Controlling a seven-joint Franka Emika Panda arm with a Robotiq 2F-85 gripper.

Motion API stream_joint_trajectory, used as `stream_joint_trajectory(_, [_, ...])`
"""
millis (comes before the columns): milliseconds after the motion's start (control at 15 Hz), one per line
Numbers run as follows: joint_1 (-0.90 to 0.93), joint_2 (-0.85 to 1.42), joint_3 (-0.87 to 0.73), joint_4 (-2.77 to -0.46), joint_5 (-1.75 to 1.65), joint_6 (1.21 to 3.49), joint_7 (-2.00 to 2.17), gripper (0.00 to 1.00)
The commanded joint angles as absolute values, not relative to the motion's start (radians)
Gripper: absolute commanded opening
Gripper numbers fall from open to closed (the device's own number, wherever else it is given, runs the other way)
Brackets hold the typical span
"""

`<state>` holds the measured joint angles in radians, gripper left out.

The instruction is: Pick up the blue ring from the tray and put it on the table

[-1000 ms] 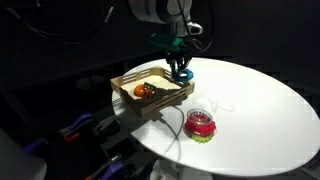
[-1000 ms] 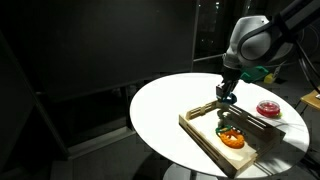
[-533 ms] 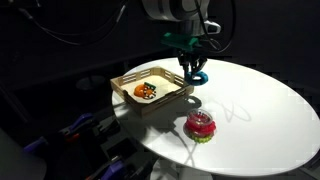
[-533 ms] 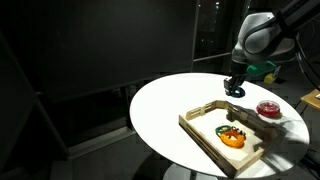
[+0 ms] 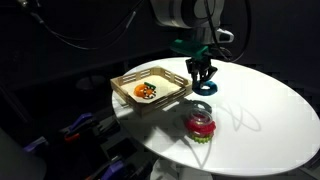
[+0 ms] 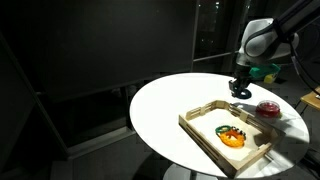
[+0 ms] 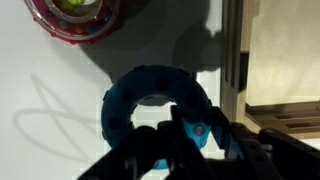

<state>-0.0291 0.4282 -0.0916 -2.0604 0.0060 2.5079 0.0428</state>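
Note:
My gripper [image 5: 202, 80] is shut on the blue ring [image 5: 203, 86] and holds it over the white table [image 5: 260, 110], just past the tray's far edge. In the wrist view the blue ring [image 7: 150, 100] hangs from my fingers [image 7: 190, 135] above the white tabletop [image 7: 40, 100], beside the wooden tray [image 7: 280, 60]. The tray [image 5: 130, 92] holds an orange ring, a green ring and a black-and-white ring. In an exterior view my gripper [image 6: 240, 86] hangs past the tray [image 6: 200, 128]; the blue ring is barely visible there.
A red-pink ring on a green base [image 5: 201, 125] stands on the table near its front edge, also in an exterior view [image 6: 267, 109] and the wrist view [image 7: 75, 18]. The orange ring [image 6: 231, 137] lies in the tray. The surroundings are dark.
My gripper has carried the blue ring sideways, from over the tray's corner to over the bare table beside it.

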Motion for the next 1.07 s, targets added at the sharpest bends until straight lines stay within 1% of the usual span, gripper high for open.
stream_joint_trajectory(0, [-0.035, 0.474, -0.095, -2.018, -0.005, 2.476, 0.075, 0.10])
stream_joint_trajectory(533, [-0.032, 0.519, -0.095, -2.011, -0.007, 2.457, 0.074, 0.12])
stream_joint_trajectory(600, [-0.033, 0.521, -0.095, -2.010, -0.007, 2.452, 0.073, 0.22])
stream_joint_trajectory(667, [-0.033, 0.522, -0.095, -2.010, -0.007, 2.447, 0.073, 0.35])
stream_joint_trajectory(733, [-0.032, 0.521, -0.095, -2.009, -0.008, 2.441, 0.073, 0.56])
stream_joint_trajectory(867, [-0.029, 0.518, -0.097, -2.009, -0.013, 2.432, 0.074, 0.62])
stream_joint_trajectory(1000, [-0.025, 0.512, -0.099, -2.010, -0.020, 2.430, 0.077, 0.79])
